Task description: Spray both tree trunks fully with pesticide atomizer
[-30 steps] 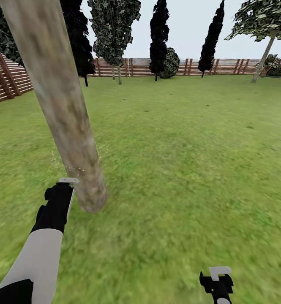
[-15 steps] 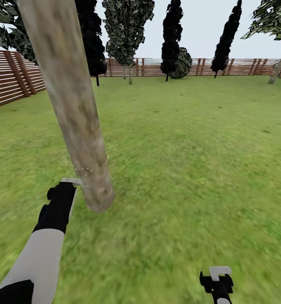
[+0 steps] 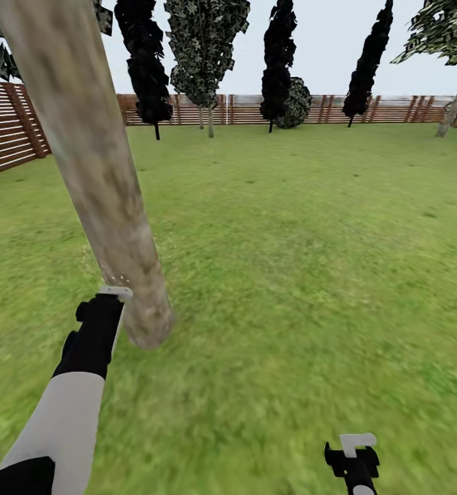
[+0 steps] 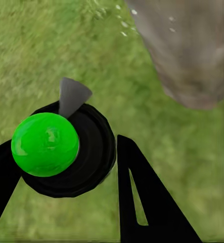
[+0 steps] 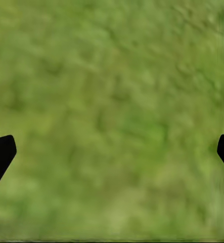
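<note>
The pesticide atomizer (image 4: pixel 61 152) has a black round body, a bright green cap and a grey nozzle. My left gripper (image 4: pixel 66 169) is shut on it, one black finger on each side. In the head view that gripper (image 3: pixel 106 308) is low on the left, right beside the base of a thick grey-brown tree trunk (image 3: pixel 97 172). Fine white droplets hang between nozzle and trunk (image 4: pixel 187 45). A second tree (image 3: pixel 455 103) leans at the far right by the fence. My right gripper (image 3: pixel 352 450) is low, open over bare grass (image 5: pixel 112 116).
The lawn (image 3: pixel 310 240) stretches wide to the right and ahead. A brown slatted fence (image 3: pixel 8 130) runs along the left and far side. Narrow black trees (image 3: pixel 280 62) and a mottled one (image 3: pixel 204 48) stand before the far fence.
The whole picture shifted, so the camera turned and moved a little. The near trunk now sits further left in view. Both grippers keep their places; the left still holds the atomizer.
</note>
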